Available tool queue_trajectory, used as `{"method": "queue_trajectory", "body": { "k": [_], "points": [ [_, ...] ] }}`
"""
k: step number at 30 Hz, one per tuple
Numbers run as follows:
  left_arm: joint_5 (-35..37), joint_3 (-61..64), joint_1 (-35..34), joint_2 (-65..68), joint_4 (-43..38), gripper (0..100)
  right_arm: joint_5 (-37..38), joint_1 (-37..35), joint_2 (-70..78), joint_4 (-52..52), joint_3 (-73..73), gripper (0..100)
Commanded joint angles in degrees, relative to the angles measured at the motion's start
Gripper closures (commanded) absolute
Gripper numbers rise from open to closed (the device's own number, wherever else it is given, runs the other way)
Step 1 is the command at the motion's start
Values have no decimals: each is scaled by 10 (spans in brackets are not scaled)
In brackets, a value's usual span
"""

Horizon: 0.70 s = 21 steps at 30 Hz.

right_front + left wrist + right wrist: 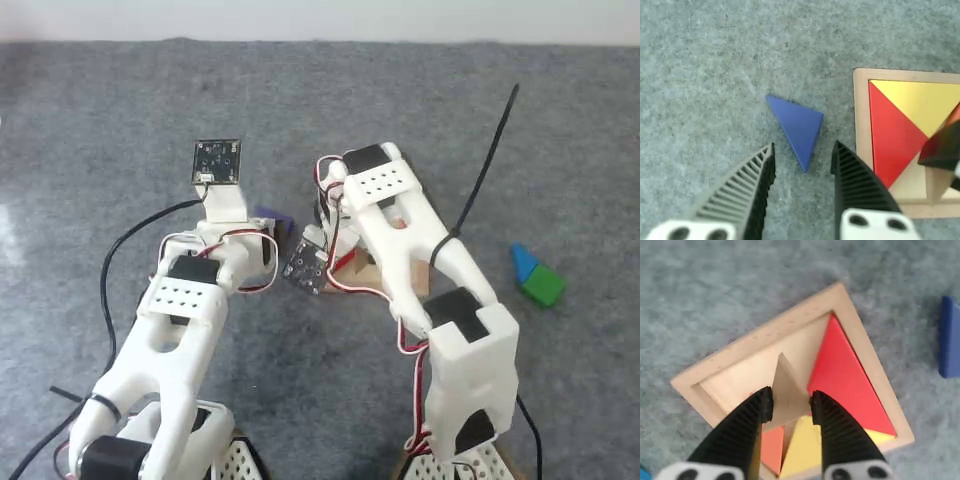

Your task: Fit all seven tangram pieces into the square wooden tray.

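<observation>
Left gripper [804, 144] partly open over blue triangle [797, 122], square corner toward tray [860, 105]; right gripper [791, 392] pinches tan triangle [783, 374], apex pointing away from it.

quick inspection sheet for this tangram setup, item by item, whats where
surface: grey carpet-like mat
job's things: square wooden tray holds red triangle, yellow triangle, orange piece; blue triangle on mat beside tray; small blue piece touching green piece, off to one side
clutter: nothing seen
grippers: left gripper open over blue triangle; right gripper shut on pale wooden triangle inside tray
cables: black cable from left wrist camera along left arm
surroundings: pale band beyond mat's far edge
</observation>
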Motion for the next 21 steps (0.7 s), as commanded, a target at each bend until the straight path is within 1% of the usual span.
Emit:
{"method": "queue_trajectory", "body": {
  "k": [1, 6, 8, 10, 13, 15, 21],
  "points": [
    [-3, -15, 0, -18, 1, 818, 15, 15, -1, 7, -12, 989],
    [-3, -15, -1, -19, 1, 818, 13, 23, -3, 1, -13, 987],
    [-2, -14, -15, -22, 3, 818, 12, 23, -2, 2, -13, 985],
    [1, -18, -37, -22, 2, 818, 10, 24, -1, 1, -13, 962],
    [3, -27, -55, -22, 4, 817, -28, 24, 0, 0, -29, 899],
    [2, -27, -52, -20, 4, 817, -40, 25, 2, 0, -45, 890],
    [-1, -26, -44, -18, 4, 817, -40, 30, 1, 5, -55, 887]
  ]
}}
